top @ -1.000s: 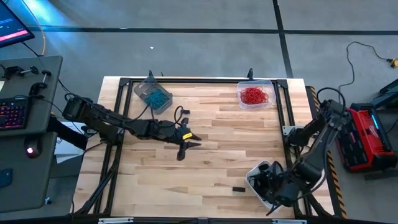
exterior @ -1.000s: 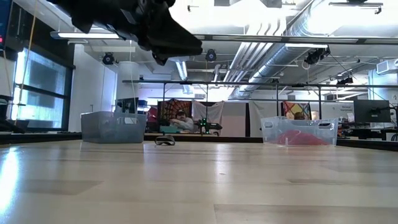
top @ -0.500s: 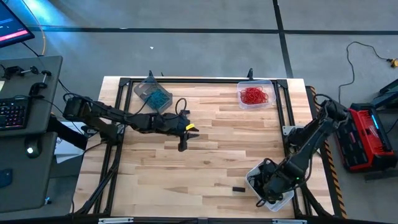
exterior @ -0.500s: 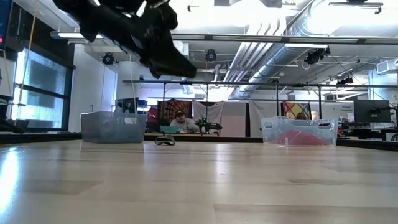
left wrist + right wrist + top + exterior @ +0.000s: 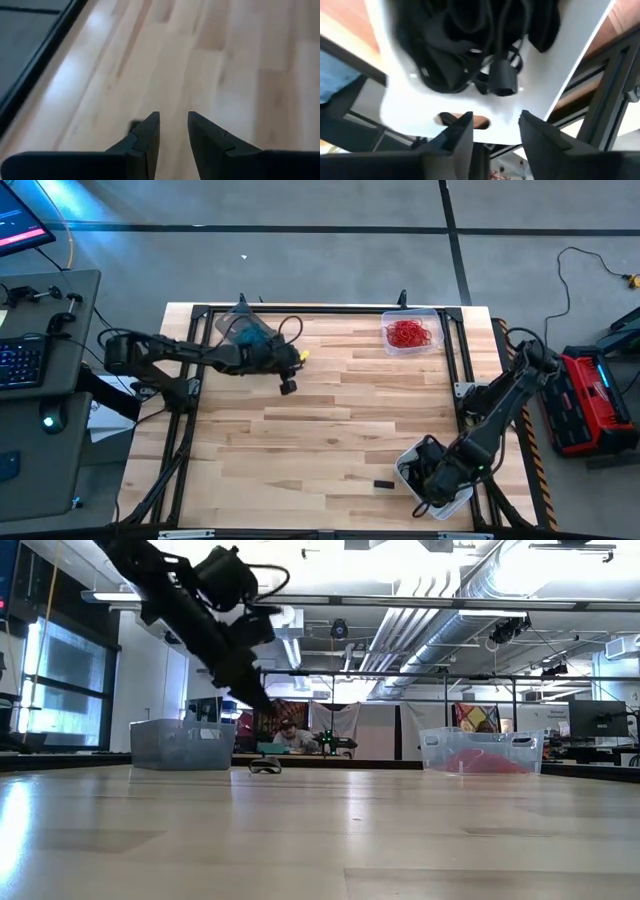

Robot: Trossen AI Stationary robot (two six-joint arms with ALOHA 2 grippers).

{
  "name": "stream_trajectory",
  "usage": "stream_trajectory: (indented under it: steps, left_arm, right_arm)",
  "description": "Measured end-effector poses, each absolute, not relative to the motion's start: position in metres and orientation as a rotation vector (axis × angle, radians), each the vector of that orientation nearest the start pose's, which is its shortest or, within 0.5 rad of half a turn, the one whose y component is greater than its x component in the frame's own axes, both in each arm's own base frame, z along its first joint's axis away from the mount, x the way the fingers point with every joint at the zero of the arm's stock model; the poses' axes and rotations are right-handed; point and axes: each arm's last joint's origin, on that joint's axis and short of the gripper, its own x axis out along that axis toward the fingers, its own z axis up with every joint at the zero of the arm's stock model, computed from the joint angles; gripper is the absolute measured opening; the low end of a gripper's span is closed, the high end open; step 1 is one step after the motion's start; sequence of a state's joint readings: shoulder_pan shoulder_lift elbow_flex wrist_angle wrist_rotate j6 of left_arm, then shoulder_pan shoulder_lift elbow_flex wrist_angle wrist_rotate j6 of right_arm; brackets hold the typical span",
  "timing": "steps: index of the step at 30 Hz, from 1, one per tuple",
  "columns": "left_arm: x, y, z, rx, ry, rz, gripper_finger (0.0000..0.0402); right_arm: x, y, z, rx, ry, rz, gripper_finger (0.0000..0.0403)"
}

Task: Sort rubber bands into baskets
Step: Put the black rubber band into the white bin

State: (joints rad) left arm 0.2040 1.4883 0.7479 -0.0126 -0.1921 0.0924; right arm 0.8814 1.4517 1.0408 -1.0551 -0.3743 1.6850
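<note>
My right gripper (image 5: 425,480) hangs open, pointing down, over the whitish basket (image 5: 408,456) at the table's near right; a heap of black rubber bands (image 5: 460,45) lies in that basket (image 5: 565,75) below the fingers. My left gripper (image 5: 288,386) is open with nothing between its fingers (image 5: 173,116). It slants down above bare wood, just right of the grey basket (image 5: 232,323) holding blue bands (image 5: 250,337). The clear basket (image 5: 432,315) at the far right holds red bands (image 5: 408,333). One dark band (image 5: 265,767) lies on the table.
A small black piece (image 5: 383,483) lies on the wood left of the whitish basket. A black frame (image 5: 455,360) runs along the table's sides. The middle of the table (image 5: 340,420) is bare wood. A person sits in the room behind the table (image 5: 292,732).
My left gripper has swung from the table's middle toward the far edge and the grey basket, and has tipped to point further down. My right gripper has sunk a little over the whitish basket.
</note>
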Motion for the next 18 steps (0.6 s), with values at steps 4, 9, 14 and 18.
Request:
stream_trajectory:
  steps: [4, 9, 14, 18]
  left_arm:
    - [0.275, 0.08, 0.177, 0.108, 0.834, 0.369, 0.0106]
    - [0.271, 0.089, 0.175, 0.114, 0.866, 0.356, 0.0132]
    - [0.276, 0.091, 0.177, 0.146, 0.872, 0.337, 0.016]
    - [0.289, 0.095, 0.177, 0.161, 0.92, 0.306, 0.017]
  right_arm:
    - [0.156, 0.202, 0.246, 0.815, 1.702, -0.434, 0.0169]
    - [0.165, 0.206, 0.271, 0.803, 1.526, -0.373, 0.0172]
    - [0.171, 0.207, 0.292, 0.765, 1.381, -0.324, 0.0172]
    - [0.174, 0.207, 0.303, 0.743, 1.304, -0.307, 0.0172]
